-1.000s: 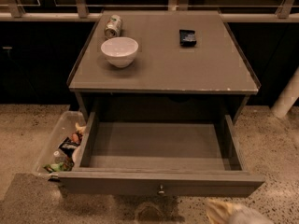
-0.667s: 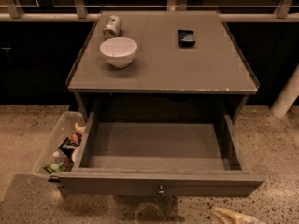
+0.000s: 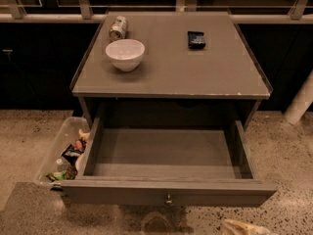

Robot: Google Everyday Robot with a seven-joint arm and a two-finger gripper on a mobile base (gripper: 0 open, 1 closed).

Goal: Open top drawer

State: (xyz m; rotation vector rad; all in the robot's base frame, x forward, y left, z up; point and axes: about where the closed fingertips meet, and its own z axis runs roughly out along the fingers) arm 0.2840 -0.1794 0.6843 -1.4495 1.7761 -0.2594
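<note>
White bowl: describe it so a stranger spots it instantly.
Find the grey cabinet with its top drawer pulled open; the gripper is low in view, right of its knob. On the cabinet's top, left side, stands the bowl: round and white, unlike the can behind it and the flat black object.

Grey tabletop (image 3: 195, 75): white bowl (image 3: 125, 54) upright, left; drink can (image 3: 118, 27) on its side just behind bowl, nr back edge; small dark flat packet (image 3: 196, 39) rear-right, well apart from both. Speckled stone floor (image 3: 29, 136): clear plastic bin (image 3: 62, 146) w/ mixed litter, below tabletop's left edge. Hand (image 3: 244, 226): pale, at btm edge of view, over floor, right of ctr.
</note>
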